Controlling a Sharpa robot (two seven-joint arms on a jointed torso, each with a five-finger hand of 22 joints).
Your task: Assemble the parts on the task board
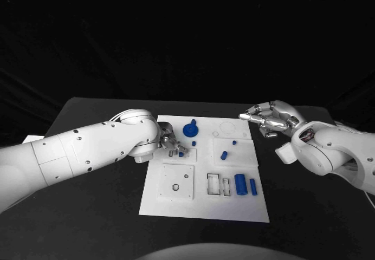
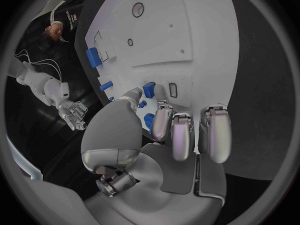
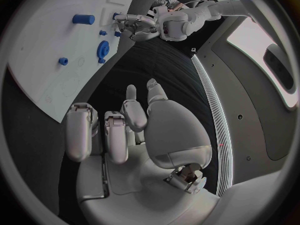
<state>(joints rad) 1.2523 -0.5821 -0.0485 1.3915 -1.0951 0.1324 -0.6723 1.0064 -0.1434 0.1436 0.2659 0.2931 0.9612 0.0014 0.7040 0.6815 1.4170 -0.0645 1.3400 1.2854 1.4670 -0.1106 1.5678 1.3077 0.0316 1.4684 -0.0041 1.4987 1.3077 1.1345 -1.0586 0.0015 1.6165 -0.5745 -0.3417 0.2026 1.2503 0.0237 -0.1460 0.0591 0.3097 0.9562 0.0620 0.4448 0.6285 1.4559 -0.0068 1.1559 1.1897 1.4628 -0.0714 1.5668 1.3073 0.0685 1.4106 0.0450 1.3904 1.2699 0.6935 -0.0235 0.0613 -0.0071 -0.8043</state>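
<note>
On the desk's near part: task board (image 1: pixel 205 208), two blue cylinders (image 1: pixel 245 185) on it.
Midway: left hand (image 1: pixel 169 142), fingers by a small blue part (image 1: pixel 181 154).
Far right: right hand (image 1: pixel 270 119), fingers loosely apart, empty.

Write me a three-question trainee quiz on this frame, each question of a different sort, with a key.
1. True or false: the right hand is holding a blue part.
2. Multiple choice: where is the left hand? A) off the table B) over the board's left side, fingers by a small blue part C) over the two cylinders at the board's near right.
3. Fill in: the round blue gear lies near the board's ____ edge (far or near).

Key: 1 false, the right hand hangs off the board's far right corner with nothing in it. 2 B. 3 far.
</note>
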